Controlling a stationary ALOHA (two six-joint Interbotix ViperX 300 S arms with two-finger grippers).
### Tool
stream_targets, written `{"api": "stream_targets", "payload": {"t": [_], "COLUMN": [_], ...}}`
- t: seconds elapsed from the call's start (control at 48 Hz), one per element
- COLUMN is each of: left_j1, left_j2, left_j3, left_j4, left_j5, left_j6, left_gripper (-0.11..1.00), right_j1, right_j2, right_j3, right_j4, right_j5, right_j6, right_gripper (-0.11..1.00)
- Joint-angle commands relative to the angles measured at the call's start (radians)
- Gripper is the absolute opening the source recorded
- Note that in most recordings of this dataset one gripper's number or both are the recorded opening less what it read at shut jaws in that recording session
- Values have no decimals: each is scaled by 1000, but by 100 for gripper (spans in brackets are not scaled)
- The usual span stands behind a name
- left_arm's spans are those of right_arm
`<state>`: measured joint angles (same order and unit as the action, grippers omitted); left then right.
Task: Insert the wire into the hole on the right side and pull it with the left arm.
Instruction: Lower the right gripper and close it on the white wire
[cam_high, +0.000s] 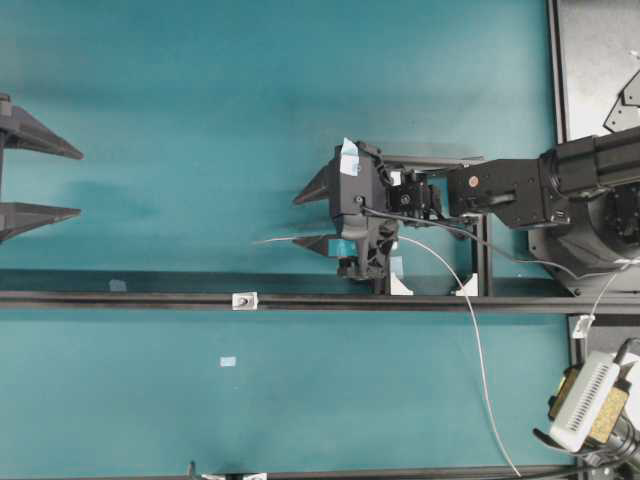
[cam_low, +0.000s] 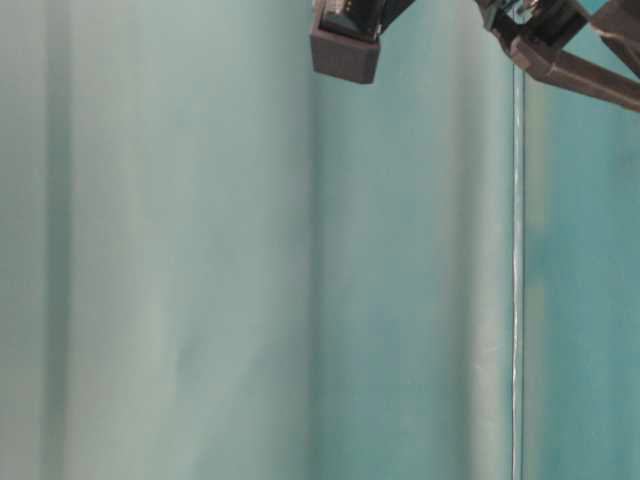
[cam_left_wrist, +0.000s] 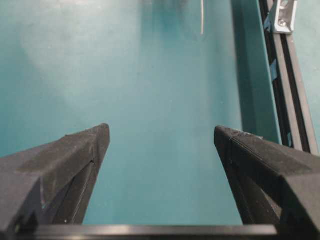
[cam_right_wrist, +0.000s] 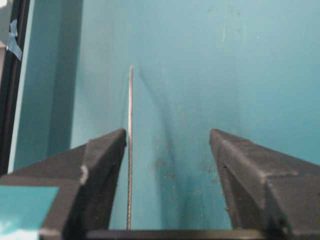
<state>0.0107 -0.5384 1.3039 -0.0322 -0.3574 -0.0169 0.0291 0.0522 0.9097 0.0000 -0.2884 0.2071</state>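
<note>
Black fingers of my right end effector (cam_right_wrist: 167, 145) stand apart, grasping nothing. The wire (cam_right_wrist: 130, 150) lies between them, just beside one finger, its tip projecting ahead. My left end effector (cam_left_wrist: 162, 142) stands released, well apart. The hole (cam_high: 244, 300) sits on the rail (cam_high: 120, 299) nearby.

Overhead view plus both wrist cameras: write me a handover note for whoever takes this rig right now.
Left gripper: open, empty, at the far left of the overhead view, nothing between its fingers.
Right gripper: jaws apart, over the teal mat above the black metal rail.
Thin whitish-grey wire: runs alongside the right gripper's inner finger, free end poking out ahead; not clamped.
Small silver-white block with the hole: on the rail, wire tip apart from it.
Done: nothing threaded.
Left: grip wire, insert, pull through with left gripper.
</note>
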Motion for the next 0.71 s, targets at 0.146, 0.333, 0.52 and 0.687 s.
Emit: {"api": "stream_targets", "payload": {"t": [0.146,0.333,0.52,0.687], "left_j1": [3,2,3,3], "left_j2": [-3,-5,-3,-3], "left_j3": [-17,-15,-15,-14], "left_j4": [-2,-2,-2,-3], "left_j5": [-11,-9,-9,-9], "left_j6": [-2,-2,-2,-2], "left_gripper": [73,73,73,73], "right_j1": [0,-2,-3,-5], "right_j2": [-8,-8,-9,-9], "right_j3": [-17,-17,-15,-17], "right_j4": [-2,-2,-2,-2], "right_j5": [-18,-18,-17,-18], "right_j6": [0,-2,-3,-3], "right_gripper": [62,47,5,2]}}
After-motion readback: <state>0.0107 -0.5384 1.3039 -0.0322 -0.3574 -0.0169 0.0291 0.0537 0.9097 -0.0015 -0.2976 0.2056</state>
